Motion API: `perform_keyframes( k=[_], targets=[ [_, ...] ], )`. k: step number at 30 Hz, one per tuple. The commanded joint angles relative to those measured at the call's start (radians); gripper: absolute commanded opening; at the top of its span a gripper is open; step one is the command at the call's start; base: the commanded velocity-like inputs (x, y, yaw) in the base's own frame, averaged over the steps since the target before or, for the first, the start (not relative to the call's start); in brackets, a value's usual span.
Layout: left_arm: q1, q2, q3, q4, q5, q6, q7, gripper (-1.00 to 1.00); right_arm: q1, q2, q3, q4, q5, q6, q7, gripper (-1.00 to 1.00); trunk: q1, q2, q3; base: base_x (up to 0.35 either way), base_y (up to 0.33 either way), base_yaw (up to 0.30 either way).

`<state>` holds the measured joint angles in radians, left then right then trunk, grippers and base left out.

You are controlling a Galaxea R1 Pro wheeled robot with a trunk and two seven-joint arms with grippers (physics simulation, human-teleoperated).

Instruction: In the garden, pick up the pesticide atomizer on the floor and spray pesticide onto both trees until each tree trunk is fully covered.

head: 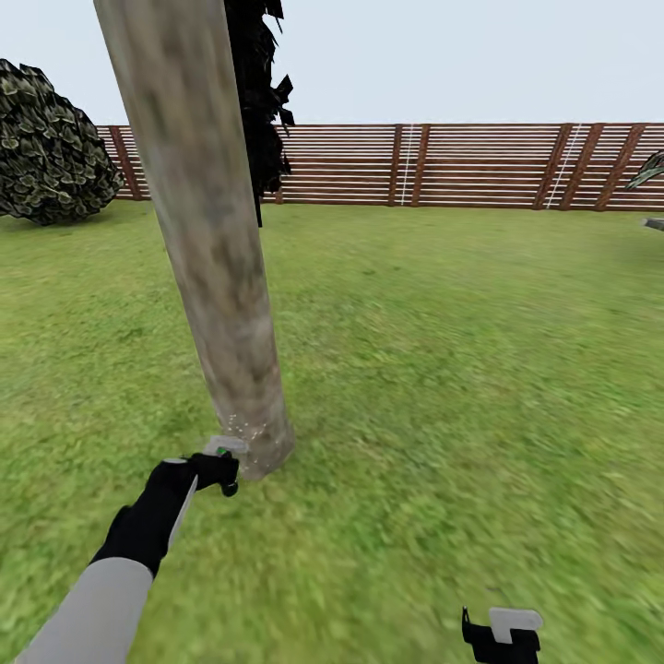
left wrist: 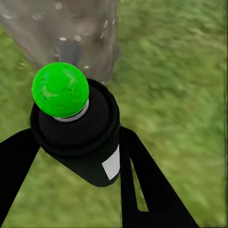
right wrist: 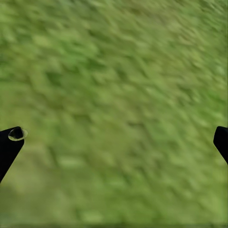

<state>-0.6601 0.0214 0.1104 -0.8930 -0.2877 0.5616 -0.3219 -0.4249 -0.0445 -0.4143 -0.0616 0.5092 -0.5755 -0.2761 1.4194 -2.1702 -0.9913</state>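
The pesticide atomizer (left wrist: 78, 137) is a black canister with a bright green round tip, and my left gripper (left wrist: 80, 161) is shut on it. In the head view that gripper (head: 218, 468) hangs low, right at the foot of a thick, pale, mottled tree trunk (head: 207, 231). The tip points at the trunk (left wrist: 90, 28) from close by. Whitish specks of pesticide (head: 243, 426) dot the bark near the ground and show as pale flecks (left wrist: 62, 39) in the left wrist view. My right gripper (head: 503, 636) is open over bare grass, its black fingertips (right wrist: 10, 142) wide apart.
Green lawn (head: 443, 369) spreads all around, ringed by a brown slatted fence (head: 461, 166). A round bush (head: 46, 143) stands at the far left. Dark foliage (head: 260, 101) hangs behind the trunk. A bit of a plant (head: 650, 171) pokes in at the right edge.
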Motion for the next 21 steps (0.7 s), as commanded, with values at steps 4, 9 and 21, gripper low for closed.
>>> perform_keyframes(
  k=[4,9,21],
  targets=[
    [-0.003,-0.011,-0.041,-0.059,-0.001,0.065,-0.004,-1.00,0.000,0.000,0.000,0.000,0.000,0.000,0.000,1.00,0.000,0.000,0.000,-0.051,0.000,0.000],
    [-0.003,0.002,-0.006,-0.119,-0.002,0.089,-0.007,-1.00,0.000,0.000,0.000,0.000,0.000,0.000,0.000,1.00,0.000,0.000,0.000,-0.222,0.000,0.000],
    [-0.021,0.027,0.017,-0.205,-0.001,0.203,-0.009,-1.00,0.000,0.000,0.000,0.000,0.000,0.000,0.000,1.00,0.000,0.000,0.000,-0.009,0.000,0.000]
  ],
)
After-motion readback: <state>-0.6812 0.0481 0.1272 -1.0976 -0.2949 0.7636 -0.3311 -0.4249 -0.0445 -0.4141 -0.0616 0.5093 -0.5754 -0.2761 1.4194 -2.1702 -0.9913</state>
